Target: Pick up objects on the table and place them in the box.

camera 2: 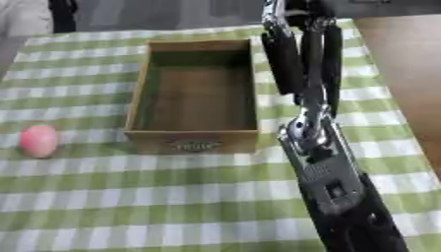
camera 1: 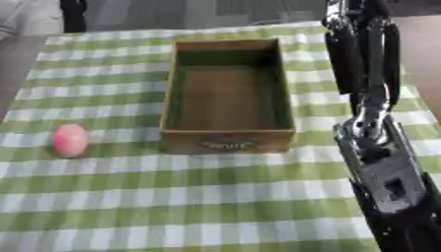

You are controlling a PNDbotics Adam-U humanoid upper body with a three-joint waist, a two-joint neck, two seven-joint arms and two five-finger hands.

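Table draped in a green-and-white checked cloth (camera 1: 215,197), filling most of both views, with a strip of bare brown surface (camera 2: 405,74) past its right edge. Open rectangular wooden box (camera 1: 227,140) near the centre of the cloth, long axis running away from the camera, interior bare, a small label on its near wall. Right arm (camera 2: 331,182), black with silver joints, entering from the lower right corner and rising alongside the box's right wall, just beside it but apart from it in both eyes. Right hand (camera 2: 301,64) at the arm's upper end, near the box's far right corner, fingers long, straight and lying close together, pointing away across the table, holding nothing. Small pink rounded object (camera 1: 70,140), somewhat egg-shaped, lying on the cloth well to the left of the box, level with its near wall and clear of it, untouched by the hand. Dark upright shape (camera 1: 73,15) beyond the table's far left corner, too indistinct to identify.
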